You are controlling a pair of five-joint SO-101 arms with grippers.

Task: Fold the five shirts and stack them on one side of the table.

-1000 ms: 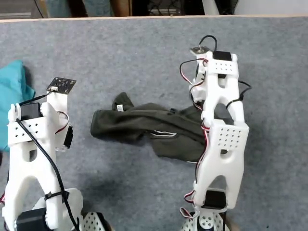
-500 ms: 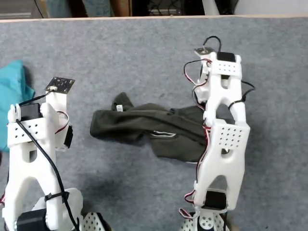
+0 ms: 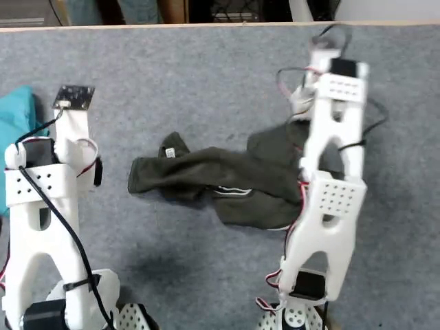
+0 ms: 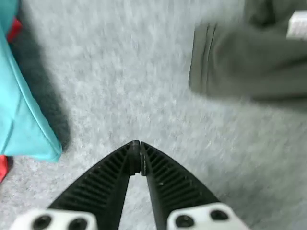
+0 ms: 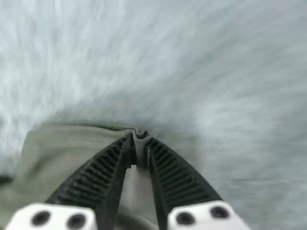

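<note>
Folding progress: early; olive shirt (image 3: 227,182) judged unfolded, lying crumpled at centre of desk (image 3: 172,75).
Right fingers (image 5: 105,172): pinched on olive shirt's far right edge.
Left fingers (image 4: 163,177): pressed together, empty.
Teal shirt (image 3: 14,130): left edge, seemingly stacked.

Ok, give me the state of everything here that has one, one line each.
olive shirt: unfolded, crumpled, one edge pinched.
teal shirt: lying at the edge of the table, untouched.
left gripper: shut, holding nothing.
right gripper: shut on the olive shirt's edge.
</note>
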